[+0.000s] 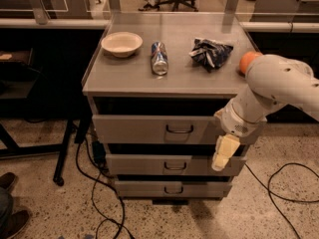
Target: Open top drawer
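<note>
Lowest and nearest, black cables (94, 203) snake over the speckled floor (50, 213), below and left of the tall, wide grey metal top drawer (134, 129). Going up the grey metal cabinet (129, 78), there's the short grey bottom drawer (144, 188) and the short grey middle drawer (144, 164), both stacked under the top drawer and both looking shut.

Here's the cream-coloured gripper (224, 153), hanging off the bulky white arm (279, 86). It sits right of the top drawer's small dark loop handle (179, 129) and a little lower, over the drawer's lower right corner and the gap beneath. It's clearly apart from that handle, with nothing visibly in its grasp. Whether it's spread or closed, I cannot tell.

The top drawer sits just under the cabinet top with a dark slot above it, and I read it as not yet pulled. So this looks like the approach step. The next move calls for a shift left and slightly up to the handle, a hold on the loop, then a straight pull outward.

Farther back, on the surface above the top drawer, a shallow cream bowl (121, 44) sits to the left. A silver can (159, 58) lies on its side in the middle, with a crumpled dark snack bag (210, 53) to its right. A round orange fruit (247, 61) sits at the far right, partly behind the arm.
</note>
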`<control>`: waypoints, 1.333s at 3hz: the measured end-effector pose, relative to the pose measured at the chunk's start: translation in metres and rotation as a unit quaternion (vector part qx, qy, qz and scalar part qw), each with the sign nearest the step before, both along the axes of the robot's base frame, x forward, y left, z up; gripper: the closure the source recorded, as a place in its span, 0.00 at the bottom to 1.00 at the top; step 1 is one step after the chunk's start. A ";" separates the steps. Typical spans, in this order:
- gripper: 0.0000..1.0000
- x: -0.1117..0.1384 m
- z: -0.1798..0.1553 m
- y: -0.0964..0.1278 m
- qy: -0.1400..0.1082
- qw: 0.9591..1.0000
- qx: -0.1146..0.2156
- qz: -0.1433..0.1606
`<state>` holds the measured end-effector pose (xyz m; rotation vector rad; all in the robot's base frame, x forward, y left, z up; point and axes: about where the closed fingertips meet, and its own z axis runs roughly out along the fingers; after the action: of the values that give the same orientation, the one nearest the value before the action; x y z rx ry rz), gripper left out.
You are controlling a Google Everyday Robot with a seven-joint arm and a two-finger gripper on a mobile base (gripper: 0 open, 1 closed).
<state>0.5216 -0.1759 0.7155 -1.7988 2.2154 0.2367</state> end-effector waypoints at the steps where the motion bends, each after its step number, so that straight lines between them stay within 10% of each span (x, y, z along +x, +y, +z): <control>1: 0.00 0.014 -0.009 -0.002 0.003 1.000 -0.004 -0.006; 4: 0.00 0.041 -0.027 -0.005 0.005 1.000 -0.021 -0.014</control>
<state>0.5627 -0.1804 0.6887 -1.7899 2.2667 0.1955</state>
